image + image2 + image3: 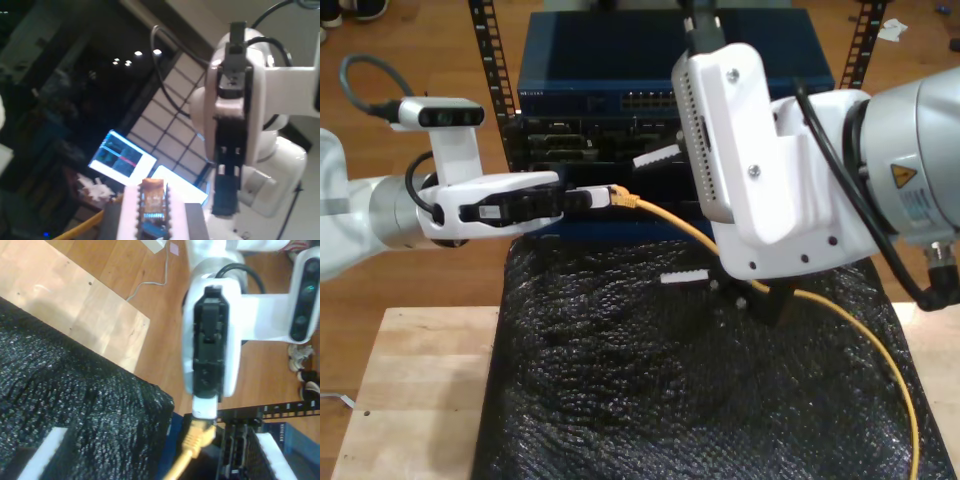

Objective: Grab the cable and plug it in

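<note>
The yellow-orange cable [865, 335] trails across the black mat towards the exterior view's right. My first gripper [603, 197], on the arm at the exterior view's left, is shut on its plug end [623, 199], held level in front of the rack's dark panel [570, 135]. The first wrist view shows the clear plug [151, 200] pinched in the first gripper [152, 212], cable [80, 227] trailing off. My second gripper [670, 216] stands open with white fingers [655, 157] wide apart. From above it looks onto the first gripper [205, 415] and the cable [195, 440].
A blue switch [660, 60] with a row of ports [650, 100] tops the rack. A black foam mat [660, 390] covers the wooden table [410, 400]. A grey cord [150, 282] lies on the floor. The second arm's big white body [770, 170] hangs over the mat.
</note>
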You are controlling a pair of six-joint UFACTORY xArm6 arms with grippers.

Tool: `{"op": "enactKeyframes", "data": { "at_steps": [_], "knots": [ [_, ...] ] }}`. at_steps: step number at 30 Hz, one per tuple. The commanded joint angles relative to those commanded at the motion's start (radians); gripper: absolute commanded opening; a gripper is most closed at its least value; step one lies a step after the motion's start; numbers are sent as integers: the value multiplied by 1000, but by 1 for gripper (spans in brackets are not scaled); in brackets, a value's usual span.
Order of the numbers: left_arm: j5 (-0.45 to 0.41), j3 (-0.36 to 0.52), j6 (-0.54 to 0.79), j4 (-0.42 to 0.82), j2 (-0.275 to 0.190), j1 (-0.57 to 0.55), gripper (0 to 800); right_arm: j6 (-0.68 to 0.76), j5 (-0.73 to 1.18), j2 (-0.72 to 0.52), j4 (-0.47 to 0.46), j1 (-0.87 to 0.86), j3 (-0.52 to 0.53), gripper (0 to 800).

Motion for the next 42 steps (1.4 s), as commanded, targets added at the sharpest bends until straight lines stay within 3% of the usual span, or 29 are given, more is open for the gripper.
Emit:
{"op": "enactKeyframes", "data": {
  "at_steps": [7,23,25,29,42],
  "knots": [
    [58,0,0,-2,8,-8,8,-26,-55,0,0,17,11,781],
    [104,2,-9,-28,11,-28,11,-57,-229,6,-2,100,63,779],
    [109,2,-17,-32,18,-28,11,-57,-230,8,-2,101,64,757],
    [117,3,-18,-35,23,-28,11,-52,-232,8,-2,101,69,638],
    [144,8,-49,-48,25,-28,14,-51,-255,11,0,101,78,502]
  ]
}}
